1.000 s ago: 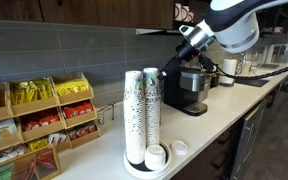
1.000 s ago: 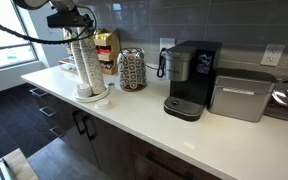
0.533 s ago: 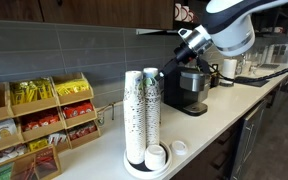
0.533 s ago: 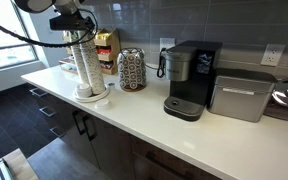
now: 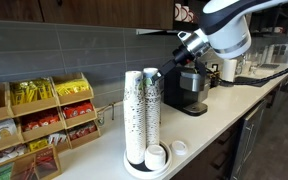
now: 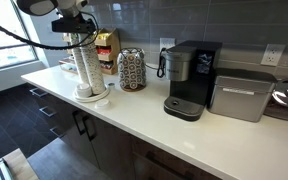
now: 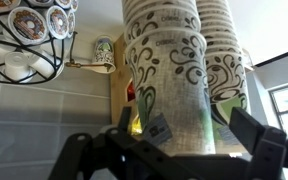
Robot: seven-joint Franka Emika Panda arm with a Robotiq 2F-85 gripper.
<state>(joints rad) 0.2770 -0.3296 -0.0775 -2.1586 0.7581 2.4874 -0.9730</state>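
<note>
Two tall stacks of patterned paper cups [image 5: 142,112] [image 6: 86,62] stand on a white round tray [image 5: 134,168] near the counter's end. My gripper [image 5: 156,72] [image 6: 74,18] hangs at the top of the stacks. In the wrist view the nearer cup stack [image 7: 169,70] fills the middle. My gripper [image 7: 184,128] is open there, one dark finger to each side of that stack. I cannot tell whether they touch it. Nothing is held.
A black coffee maker [image 5: 189,90] [image 6: 189,80] stands further along the counter beside a silver box [image 6: 242,95]. A wire pod holder [image 6: 131,70] [image 7: 29,40] is near the cups. A lid lies beside the tray. A snack rack [image 5: 39,120] sits by the wall.
The arm has shifted slightly near the top of the cup stacks. The gripper has stayed open.
</note>
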